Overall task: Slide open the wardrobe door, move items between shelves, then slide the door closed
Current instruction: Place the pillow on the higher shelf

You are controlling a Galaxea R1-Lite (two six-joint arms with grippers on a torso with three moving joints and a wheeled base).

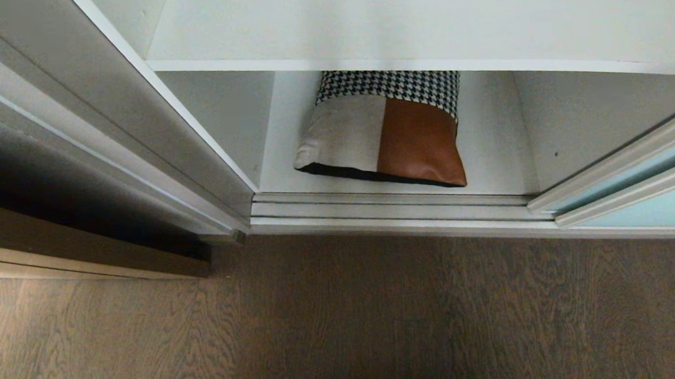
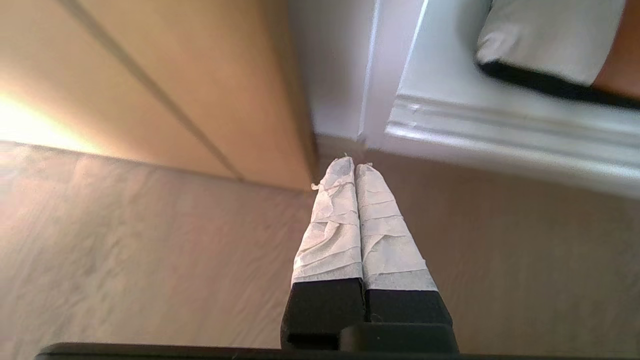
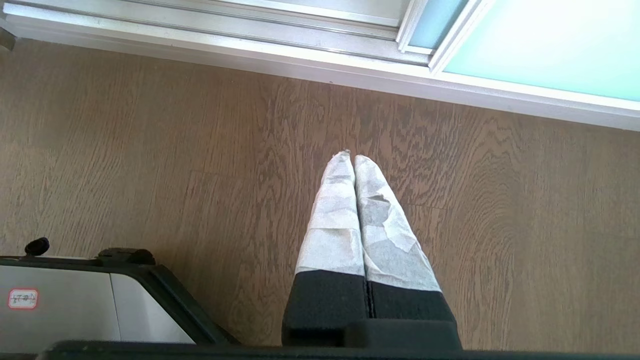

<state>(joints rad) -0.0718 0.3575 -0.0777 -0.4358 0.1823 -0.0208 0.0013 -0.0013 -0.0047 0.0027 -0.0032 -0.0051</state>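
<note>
Upper shelf (image 1: 421,26) hides cushion's (image 1: 387,139) far edge — door (image 1: 655,205) cut off.

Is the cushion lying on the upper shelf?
No, the cushion lies on the bottom board of the wardrobe, under the upper shelf, which is bare where it shows.

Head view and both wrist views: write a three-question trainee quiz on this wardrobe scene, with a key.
1. True or false: the cushion lies on the lower shelf.
2. The sliding wardrobe door stands at which side of the opening? A left, B right.
3. How do the left claw and right claw stand?

Key: 1 true. 2 B. 3 Both shut, empty, above the floor.
</note>
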